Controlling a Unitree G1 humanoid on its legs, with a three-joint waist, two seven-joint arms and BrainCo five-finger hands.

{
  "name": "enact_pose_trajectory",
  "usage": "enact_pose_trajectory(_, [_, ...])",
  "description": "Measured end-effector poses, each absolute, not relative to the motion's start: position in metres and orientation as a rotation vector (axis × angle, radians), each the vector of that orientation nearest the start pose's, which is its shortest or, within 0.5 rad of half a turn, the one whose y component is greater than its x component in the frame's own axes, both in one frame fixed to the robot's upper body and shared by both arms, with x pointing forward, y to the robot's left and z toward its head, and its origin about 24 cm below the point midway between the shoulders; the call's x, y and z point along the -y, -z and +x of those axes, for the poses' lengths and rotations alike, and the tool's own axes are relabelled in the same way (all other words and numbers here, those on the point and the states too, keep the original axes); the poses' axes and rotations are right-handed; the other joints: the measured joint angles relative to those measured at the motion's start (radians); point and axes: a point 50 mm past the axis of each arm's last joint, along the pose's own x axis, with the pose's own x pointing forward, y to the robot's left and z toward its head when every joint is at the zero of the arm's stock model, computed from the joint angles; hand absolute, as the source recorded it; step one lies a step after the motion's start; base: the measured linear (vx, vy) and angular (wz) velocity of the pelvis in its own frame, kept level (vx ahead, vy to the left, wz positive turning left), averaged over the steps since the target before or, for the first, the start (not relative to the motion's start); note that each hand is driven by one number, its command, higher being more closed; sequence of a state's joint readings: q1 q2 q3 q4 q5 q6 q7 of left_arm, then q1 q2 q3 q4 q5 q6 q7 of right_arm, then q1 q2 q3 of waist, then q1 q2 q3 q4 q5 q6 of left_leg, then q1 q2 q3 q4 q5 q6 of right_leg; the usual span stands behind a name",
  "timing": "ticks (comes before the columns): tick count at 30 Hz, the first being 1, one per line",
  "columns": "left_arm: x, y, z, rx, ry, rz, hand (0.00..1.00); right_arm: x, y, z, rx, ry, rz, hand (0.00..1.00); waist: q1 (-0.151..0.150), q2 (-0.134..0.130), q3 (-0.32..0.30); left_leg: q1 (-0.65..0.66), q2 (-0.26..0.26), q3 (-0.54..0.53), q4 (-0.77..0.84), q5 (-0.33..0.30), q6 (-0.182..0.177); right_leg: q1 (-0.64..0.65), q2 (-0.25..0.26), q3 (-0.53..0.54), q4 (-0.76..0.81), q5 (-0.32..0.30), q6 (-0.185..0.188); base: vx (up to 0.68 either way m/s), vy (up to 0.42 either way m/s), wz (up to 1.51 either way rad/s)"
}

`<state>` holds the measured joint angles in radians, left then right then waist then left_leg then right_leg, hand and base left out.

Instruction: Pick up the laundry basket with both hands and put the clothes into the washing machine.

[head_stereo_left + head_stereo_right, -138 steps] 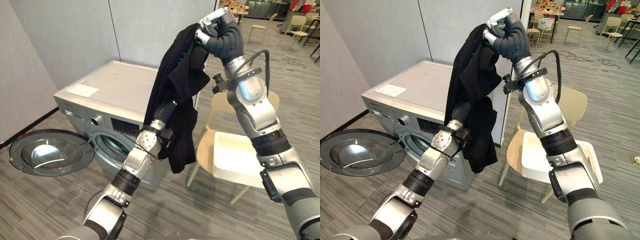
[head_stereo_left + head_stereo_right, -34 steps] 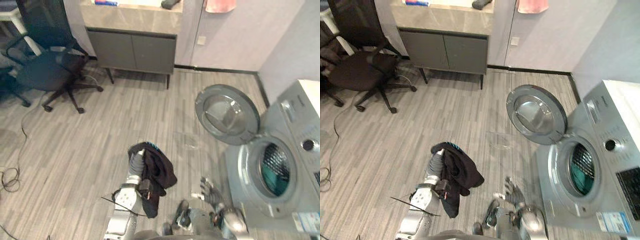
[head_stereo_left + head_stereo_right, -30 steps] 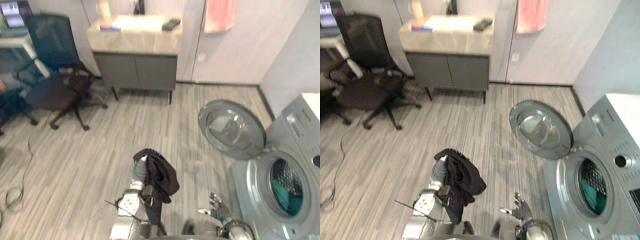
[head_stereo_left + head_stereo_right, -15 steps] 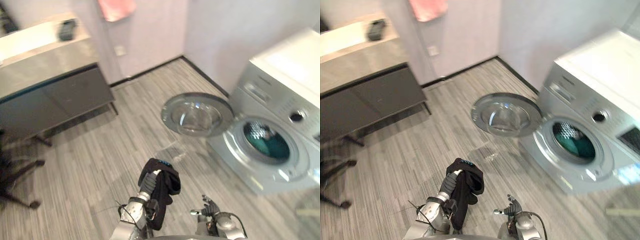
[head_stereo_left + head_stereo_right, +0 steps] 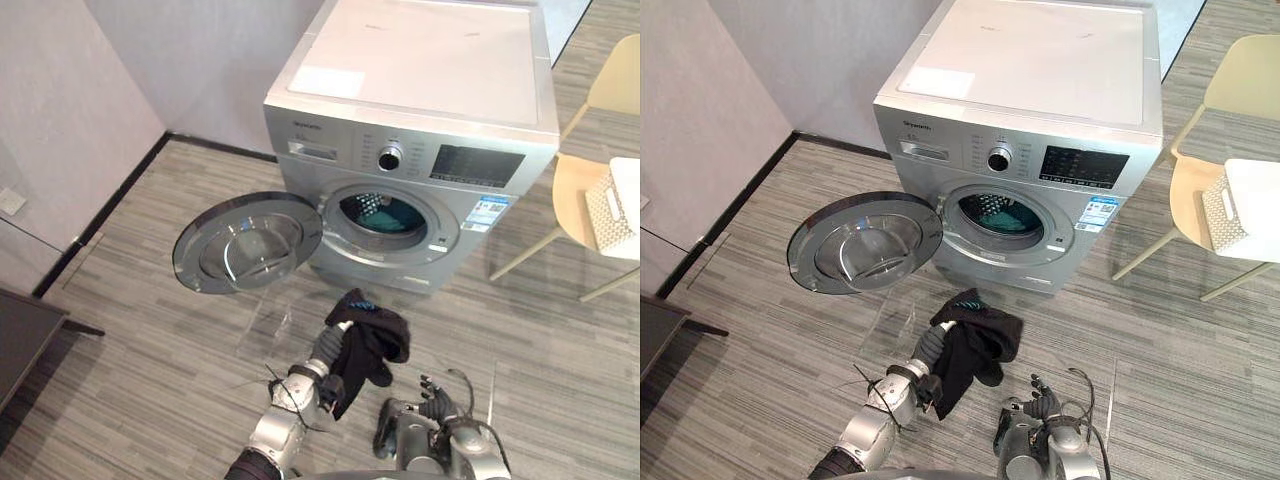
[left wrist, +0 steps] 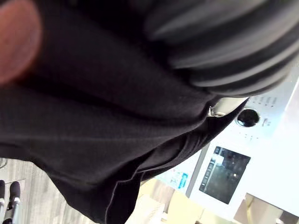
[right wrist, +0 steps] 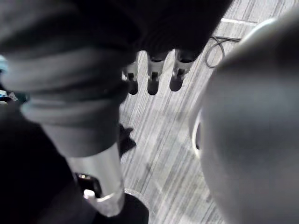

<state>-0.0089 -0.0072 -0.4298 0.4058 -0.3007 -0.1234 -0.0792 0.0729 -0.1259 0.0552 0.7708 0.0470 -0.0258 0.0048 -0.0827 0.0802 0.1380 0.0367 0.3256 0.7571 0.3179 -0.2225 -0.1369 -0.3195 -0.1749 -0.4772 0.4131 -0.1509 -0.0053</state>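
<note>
I read this as the loading step. The garment [image 5: 368,335] is off the floor in front of the washer [image 5: 430,90], held in my left hand [image 5: 329,343], a little short of the opening. Cloth covers some of that hand's fingers, but they are closed on it.

My right hand [image 5: 436,404] is low, further back from the washer than the left. Its fingers [image 7: 152,74] hang loose and straight with nothing in them.

The door [image 5: 248,242] is swung fully aside to the washer's left, so the mouth is clear. The drum [image 5: 388,215] already has something teal lying in it. I can't make out more of it.

Next, I think, the left arm has to reach forward and down to the drum's height, get the bundle past the rim and only then let go. The trailing folds look likely to catch on the lip or slide out onto the floor.

The basket [image 5: 620,205] sits on a chair [image 5: 580,180] to the washer's right, well apart from both hands. I can't tell what it holds.
</note>
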Motion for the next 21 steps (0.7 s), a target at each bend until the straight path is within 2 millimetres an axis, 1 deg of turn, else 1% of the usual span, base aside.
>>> enact_pose_trajectory(1, [-0.052, 0.038, 0.217, -0.327, 0.408, -0.244, 1.0, 0.186, 0.127, 0.154, -0.823, 0.02, -0.089, 0.0, 0.009, 0.0, 0.001, -0.012, 0.045, -0.001, 0.083, -0.005, -0.002, 0.008, 0.014, -0.014, -0.001, -0.019, -0.007, 0.09, -0.193, -0.12])
enact_pose_trajectory(2, [-0.055, 0.04, 0.216, -0.338, 0.383, -0.25, 1.0, 0.185, 0.128, 0.153, -0.83, 0.012, -0.087, 0.0, 0.017, 0.003, 0.006, -0.036, 0.114, -0.015, 0.199, -0.012, 0.032, 0.035, 0.043, -0.017, -0.01, -0.026, -0.017, 0.12, -0.25, -0.22])
enact_pose_trajectory(3, [-0.06, 0.045, 0.213, -0.366, 0.33, -0.277, 1.0, 0.182, 0.131, 0.151, -0.846, -0.016, -0.09, 0.0, 0.03, 0.016, 0.016, -0.099, 0.242, -0.082, 0.442, 0.015, 0.239, 0.108, 0.107, -0.028, -0.041, -0.039, -0.041, 0.13, -0.24, -0.33])
enact_pose_trajectory(4, [-0.065, 0.051, 0.207, -0.396, 0.301, -0.279, 1.0, 0.179, 0.135, 0.146, -0.87, -0.047, -0.099, 0.0, 0.045, 0.022, 0.025, -0.16, 0.296, -0.21, 0.582, 0.145, 0.316, 0.178, 0.144, -0.016, -0.069, -0.061, -0.059, 0.14, -0.179, -0.31])
enact_pose_trajectory(5, [-0.066, 0.054, 0.206, -0.408, 0.29, -0.277, 1.0, 0.177, 0.136, 0.144, -0.876, -0.058, -0.097, 0.0, 0.049, -0.001, 0.031, -0.194, 0.303, -0.284, 0.633, 0.211, 0.297, 0.215, 0.156, -0.01, -0.088, -0.066, -0.064, 0.19, -0.158, -0.15])
enact_pose_trajectory(6, [-0.064, 0.053, 0.207, -0.41, 0.292, -0.278, 1.0, 0.174, 0.136, 0.145, -0.878, -0.065, -0.083, 0.0, 0.05, -0.025, 0.027, -0.257, 0.286, -0.353, 0.7, 0.158, 0.227, 0.239, 0.158, -0.007, -0.098, -0.065, -0.066, 0.25, -0.212, 0.04])
enact_pose_trajectory(7, [-0.056, 0.047, 0.212, -0.39, 0.313, -0.283, 1.0, 0.169, 0.136, 0.149, -0.874, -0.073, -0.073, 0.0, 0.05, -0.036, 0.035, -0.35, 0.237, -0.388, 0.732, 0.083, 0.157, 0.236, 0.148, -0.005, -0.106, -0.064, -0.068, 0.28, -0.24, -0.09])
enact_pose_trajectory(8, [-0.048, 0.039, 0.22, -0.359, 0.352, -0.278, 1.0, 0.163, 0.136, 0.155, -0.871, -0.089, -0.064, 0.0, 0.057, -0.044, 0.054, -0.424, 0.177, -0.392, 0.706, 0.048, 0.119, 0.217, 0.142, 0.011, -0.106, -0.061, -0.073, 0.2, -0.179, -0.2])
enact_pose_trajectory(9, [-0.044, 0.034, 0.224, -0.34, 0.374, -0.27, 1.0, 0.159, 0.136, 0.16, -0.87, -0.101, -0.064, 0.0, 0.06, -0.048, 0.073, -0.452, 0.149, -0.39, 0.674, 0.037, 0.101, 0.211, 0.141, 0.02, -0.103, -0.06, -0.073, 0.16, -0.121, -0.41])
enact_pose_trajectory(10, [-0.039, 0.023, 0.236, -0.299, 0.404, -0.262, 1.0, 0.152, 0.133, 0.172, -0.854, -0.121, -0.068, 0.0, 0.059, -0.055, 0.118, -0.494, 0.095, -0.386, 0.563, 0.034, 0.088, 0.196, 0.138, 0.029, -0.085, -0.06, -0.072, 0.12, -0.073, -0.43])
enact_pose_trajectory(11, [-0.032, 0.016, 0.242, -0.273, 0.428, -0.253, 1.0, 0.148, 0.131, 0.178, -0.843, -0.134, -0.066, 0.0, 0.058, -0.056, 0.135, -0.51, 0.056, -0.382, 0.434, 0.045, 0.073, 0.164, 0.134, 0.028, -0.049, -0.062, -0.07, 0.11, -0.039, -0.49])
enact_pose_trajectory(12, [-0.028, 0.009, 0.247, -0.248, 0.44, -0.247, 1.0, 0.144, 0.129, 0.182, -0.829, -0.139, -0.053, 0.0, 0.056, -0.047, 0.149, -0.51, 0.032, -0.378, 0.347, 0.059, 0.065, 0.144, 0.132, 0.03, -0.017, -0.068, -0.061, 0.08, 0.013, -0.64])
enact_pose_trajectory(13, [-0.022, -0.005, 0.259, -0.195, 0.46, -0.243, 1.0, 0.14, 0.121, 0.195, -0.786, -0.152, -0.049, 0.0, 0.053, -0.045, 0.197, -0.514, -0.004, -0.373, 0.227, 0.11, 0.072, 0.107, 0.123, 0.041, 0.065, -0.098, -0.038, 0.09, 0.085, -0.85])
enact_pose_trajectory(14, [-0.016, -0.021, 0.27, -0.14, 0.473, -0.238, 1.0, 0.138, 0.111, 0.212, -0.733, -0.158, -0.042, 0.0, 0.047, -0.039, 0.227, -0.543, -0.034, -0.361, 0.187, 0.209, 0.148, 0.033, 0.112, 0.063, 0.185, -0.137, -0.032, 0.07, 0.119, -0.81])
enact_pose_trajectory(15, [-0.012, -0.032, 0.28, -0.103, 0.486, -0.226, 1.0, 0.133, 0.105, 0.224, -0.703, -0.16, -0.024, 0.0, 0.037, -0.057, 0.242, -0.573, -0.04, -0.348, 0.209, 0.176, 0.186, -0.034, 0.08, 0.08, 0.267, -0.166, -0.021, 0.07, 0.093, -0.38])
enact_pose_trajectory(16, [-0.004, -0.045, 0.291, -0.074, 0.497, -0.218, 1.0, 0.131, 0.098, 0.236, -0.672, -0.154, -0.009, 0.0, 0.022, -0.07, 0.254, -0.611, -0.057, -0.336, 0.215, 0.176, 0.187, -0.096, 0.048, 0.096, 0.316, -0.174, -0.014, 0.07, 0.028, -0.04])
enact_pose_trajectory(17, [0.004, -0.059, 0.301, -0.038, 0.502, -0.207, 1.0, 0.127, 0.09, 0.248, -0.645, -0.147, -0.006, 0.0, 0.016, -0.072, 0.271, -0.643, -0.068, -0.31, 0.214, 0.169, 0.197, -0.152, 0.028, 0.115, 0.338, -0.174, -0.014, 0.09, 0.022, -0.14])
enact_pose_trajectory(18, [0.006, -0.069, 0.307, -0.007, 0.503, -0.195, 1.0, 0.12, 0.08, 0.26, -0.606, -0.158, 0.004, 0.0, 0.019, -0.071, 0.295, -0.647, -0.069, -0.284, 0.216, 0.161, 0.21, -0.168, 0.025, 0.138, 0.333, -0.174, -0.014, 0.08, 0.055, -0.34])
enact_pose_trajectory(19, [0.007, -0.071, 0.307, -0.002, 0.501, -0.194, 1.0, 0.117, 0.077, 0.263, -0.59, -0.165, 0.009, 0.0, 0.021, -0.069, 0.301, -0.648, -0.07, -0.272, 0.218, 0.158, 0.215, -0.174, 0.023, 0.148, 0.33, -0.174, -0.013, 0.07, 0.113, -0.4])
enact_pose_trajectory(21, [0.006, -0.068, 0.306, -0.011, 0.489, -0.197, 1.0, 0.1, 0.07, 0.264, -0.548, -0.193, 0.064, 0.0, 0.026, -0.067, 0.303, -0.639, -0.075, -0.236, 0.219, 0.151, 0.225, -0.181, 0.015, 0.179, 0.309, -0.173, -0.011, 0.08, 0.127, -0.32])
